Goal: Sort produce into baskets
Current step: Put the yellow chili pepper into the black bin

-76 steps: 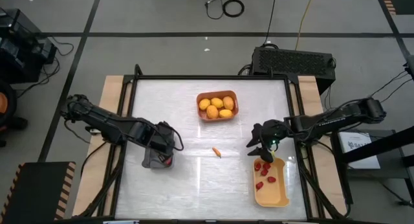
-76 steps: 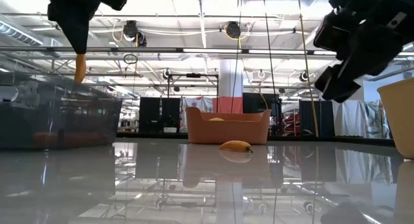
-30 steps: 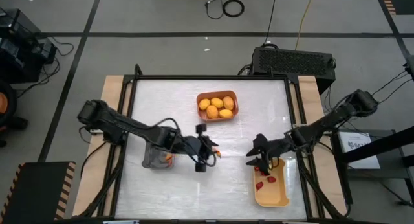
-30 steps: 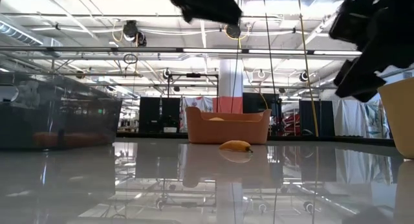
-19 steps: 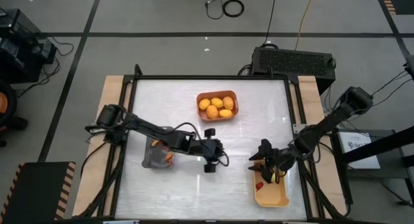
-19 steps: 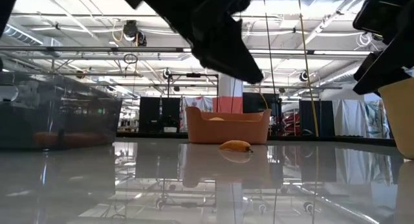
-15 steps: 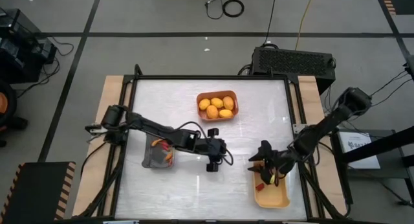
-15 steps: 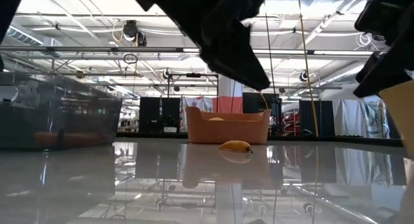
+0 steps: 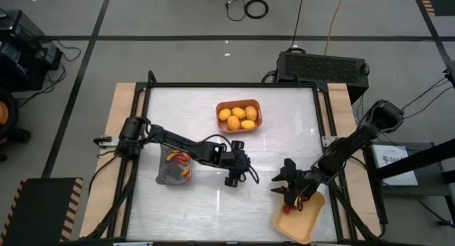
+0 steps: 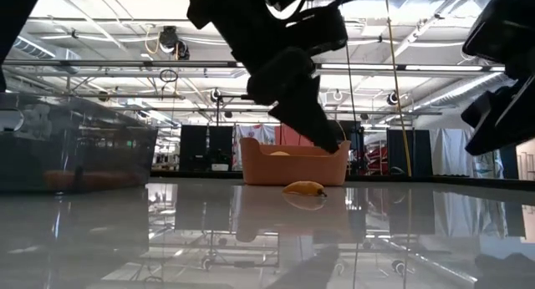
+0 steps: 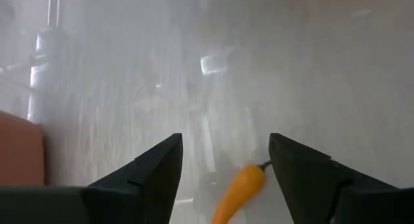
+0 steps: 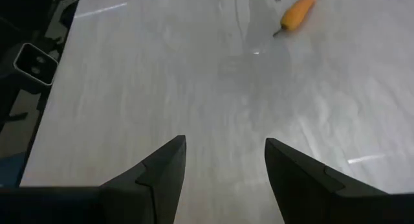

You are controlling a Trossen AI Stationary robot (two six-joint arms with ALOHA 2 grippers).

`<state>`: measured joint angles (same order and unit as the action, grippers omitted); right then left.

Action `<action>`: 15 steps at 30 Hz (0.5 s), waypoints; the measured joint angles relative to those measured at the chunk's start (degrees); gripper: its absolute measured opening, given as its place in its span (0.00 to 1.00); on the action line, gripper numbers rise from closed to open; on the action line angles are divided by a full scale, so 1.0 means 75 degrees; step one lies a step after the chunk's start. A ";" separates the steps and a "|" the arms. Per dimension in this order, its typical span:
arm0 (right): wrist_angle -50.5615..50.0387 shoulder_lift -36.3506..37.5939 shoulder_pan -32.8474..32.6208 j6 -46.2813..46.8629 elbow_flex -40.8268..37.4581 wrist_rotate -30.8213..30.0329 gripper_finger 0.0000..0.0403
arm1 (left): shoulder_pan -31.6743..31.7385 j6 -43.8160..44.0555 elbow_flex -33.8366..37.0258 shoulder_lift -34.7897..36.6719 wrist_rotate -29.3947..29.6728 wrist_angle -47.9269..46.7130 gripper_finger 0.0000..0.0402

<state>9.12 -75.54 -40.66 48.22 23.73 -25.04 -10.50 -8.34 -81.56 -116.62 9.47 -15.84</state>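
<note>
Left wrist view: my left gripper (image 11: 223, 160) hangs wide open over the slim orange plastic chili (image 11: 238, 193) lying at table centre, six o'clock of the orange tray (image 9: 239, 116), so I'd descend straight, centred.

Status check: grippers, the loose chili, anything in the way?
Left gripper open above orange chili. Right gripper open, empty, by yellow basket. Nothing in the way.

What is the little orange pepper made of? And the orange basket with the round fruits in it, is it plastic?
The orange pepper looks like smooth moulded plastic: one even colour, a slight sheen and a thin dark stem, so probably a toy. The orange basket also looks like plastic, with thin, evenly coloured walls and rounded corners. The round fruits inside look smooth and alike, likely plastic too, though that is less sure.
</note>
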 joint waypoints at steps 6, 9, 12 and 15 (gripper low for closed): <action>-0.0040 0.0373 0.0006 -0.0615 0.0000 -0.0014 0.50 | 0.0020 -0.0215 0.0003 0.0023 -0.0039 -0.0305 0.59; -0.0040 0.0587 0.0006 -0.0858 0.0000 -0.0014 0.50 | 0.0091 -0.0391 0.0011 0.0020 -0.0062 -0.0899 0.59; -0.0039 0.0796 0.0006 -0.1016 0.0000 -0.0017 0.50 | 0.0216 -0.0394 0.0039 0.0020 -0.0183 -0.1021 0.59; 0.0015 0.0977 0.0006 -0.1131 0.0000 -0.0020 0.50 | 0.0314 -0.0402 0.0047 0.0020 -0.0269 -0.0964 0.59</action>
<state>9.23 -68.21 -40.62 39.74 23.73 -25.19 -8.15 -11.36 -81.21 -116.46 7.46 -23.07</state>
